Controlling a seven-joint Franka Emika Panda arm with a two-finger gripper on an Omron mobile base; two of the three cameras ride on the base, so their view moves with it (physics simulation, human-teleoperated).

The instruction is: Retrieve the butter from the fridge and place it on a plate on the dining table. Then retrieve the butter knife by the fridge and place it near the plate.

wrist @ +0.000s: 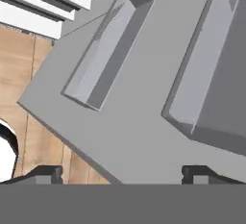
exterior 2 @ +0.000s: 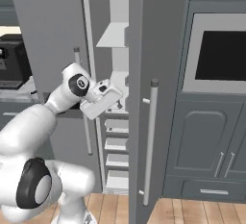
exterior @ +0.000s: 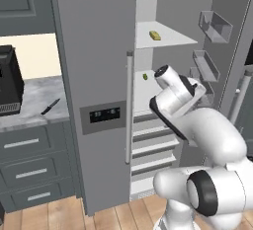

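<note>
Black and slim, the butter knife (exterior: 51, 106) lies on the marble surface (exterior: 34, 100) at our left. Next we see the fridge (exterior: 99, 76) with its right door open, the butter (exterior: 155, 35) on an upper shelf. Our jaws (wrist: 122, 174) stand released, empty, facing door bins.

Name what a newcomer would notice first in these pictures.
The fridge stands with its right door swung open, and the white arm reaches into it with the gripper open and holding nothing. The small yellow butter lies on an upper shelf inside. The dark butter knife rests on the marble counter left of the fridge.
</note>
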